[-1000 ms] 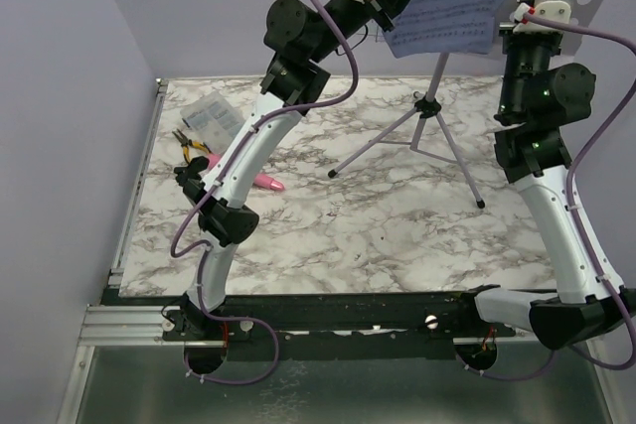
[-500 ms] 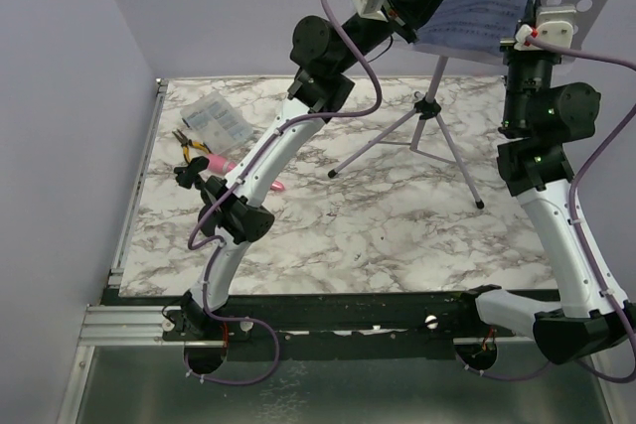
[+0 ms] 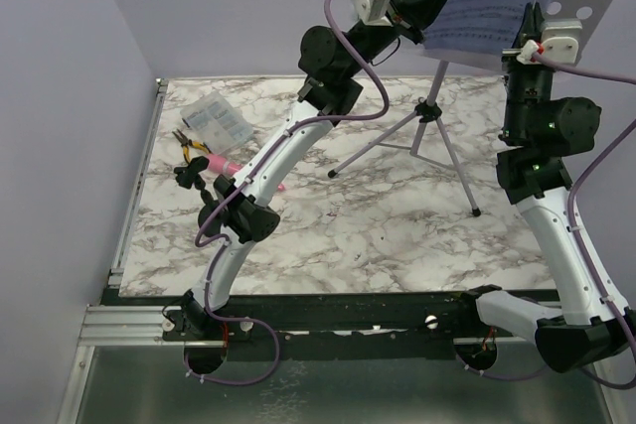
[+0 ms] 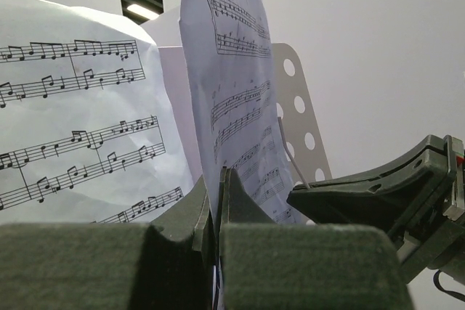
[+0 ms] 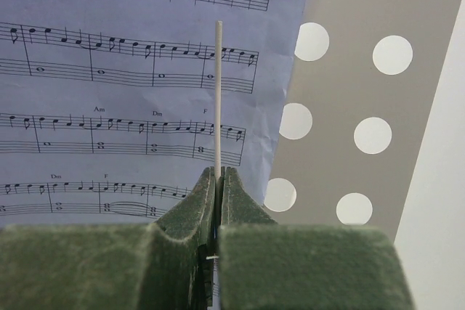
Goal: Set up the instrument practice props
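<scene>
L claw went right, pinched tight on a sheet page. Page now sits by the stand desk at 1 o'clock. R claw is shut on the thin holder wire. Pages look nearly set. Pink mic lies at 9 o'clock by pliers n clear box, w/ the L arm over it.

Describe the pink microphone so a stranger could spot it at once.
Start at the marble table, far-left area. Near a clear plastic box and orange-handled pliers lies the pink microphone, partly hidden by the left arm. It is the only pink thing there.
</scene>
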